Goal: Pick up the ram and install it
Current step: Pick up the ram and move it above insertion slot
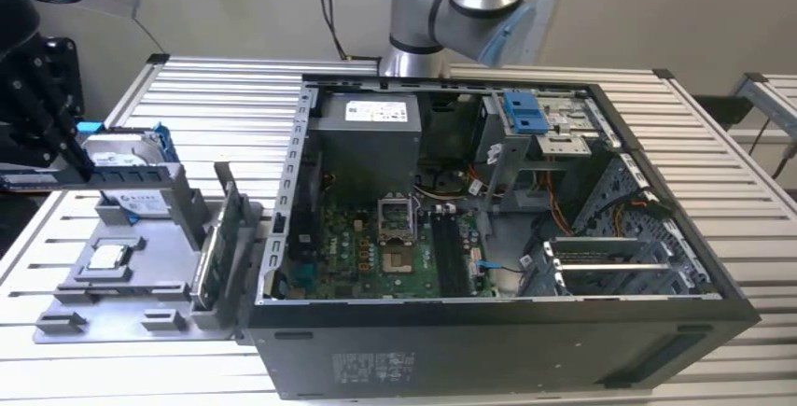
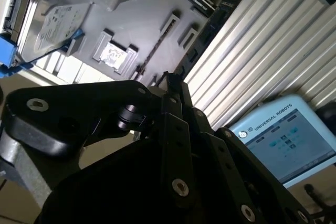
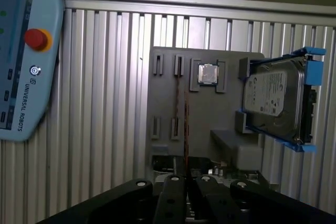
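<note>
The ram (image 1: 125, 173) is a long dark stick with chips along its face. It hangs level above the grey fixture plate (image 1: 137, 287) at the exterior view's far left. My black gripper (image 1: 77, 165) is shut on it from above. In the first wrist view the ram (image 3: 184, 119) shows edge-on as a thin line running out from my gripper (image 3: 185, 170), just over the plate's slots. In the second wrist view the ram (image 2: 153, 56) is likewise a thin edge beyond my gripper (image 2: 168, 77). The dark memory slots (image 1: 446, 247) lie on the motherboard inside the open computer case (image 1: 498, 341).
On the fixture plate are a silver hard drive (image 1: 125, 149) in a blue bracket, a processor chip (image 1: 106, 257) and boards standing on edge (image 1: 228, 229) against the case. A blue teach pendant (image 3: 21, 51) lies on the slatted table. The arm's base (image 1: 454, 0) stands behind the case.
</note>
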`<state>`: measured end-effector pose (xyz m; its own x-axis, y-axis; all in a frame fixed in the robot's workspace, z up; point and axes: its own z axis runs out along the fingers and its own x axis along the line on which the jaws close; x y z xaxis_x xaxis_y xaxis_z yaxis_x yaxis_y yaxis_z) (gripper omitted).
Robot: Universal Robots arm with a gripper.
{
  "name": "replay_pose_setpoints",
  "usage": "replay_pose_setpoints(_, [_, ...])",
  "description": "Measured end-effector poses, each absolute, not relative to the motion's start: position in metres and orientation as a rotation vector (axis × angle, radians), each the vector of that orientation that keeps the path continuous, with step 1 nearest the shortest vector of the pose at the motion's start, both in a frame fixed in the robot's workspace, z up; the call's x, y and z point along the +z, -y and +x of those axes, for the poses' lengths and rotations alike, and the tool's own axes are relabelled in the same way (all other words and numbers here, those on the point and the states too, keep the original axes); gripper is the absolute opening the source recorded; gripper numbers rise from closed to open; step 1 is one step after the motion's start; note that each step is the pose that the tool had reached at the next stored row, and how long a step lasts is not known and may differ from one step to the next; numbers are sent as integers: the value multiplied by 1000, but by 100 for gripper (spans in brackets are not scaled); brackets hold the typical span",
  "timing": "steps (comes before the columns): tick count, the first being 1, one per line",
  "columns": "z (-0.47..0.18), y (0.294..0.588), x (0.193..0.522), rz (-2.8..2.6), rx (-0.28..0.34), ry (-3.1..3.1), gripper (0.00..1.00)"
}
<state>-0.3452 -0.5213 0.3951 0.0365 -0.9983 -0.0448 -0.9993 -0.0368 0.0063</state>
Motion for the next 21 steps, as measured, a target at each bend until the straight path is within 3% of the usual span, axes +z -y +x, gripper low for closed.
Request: replay_pose_setpoints(21, [-315,521,395,-2243,58,-2162,14])
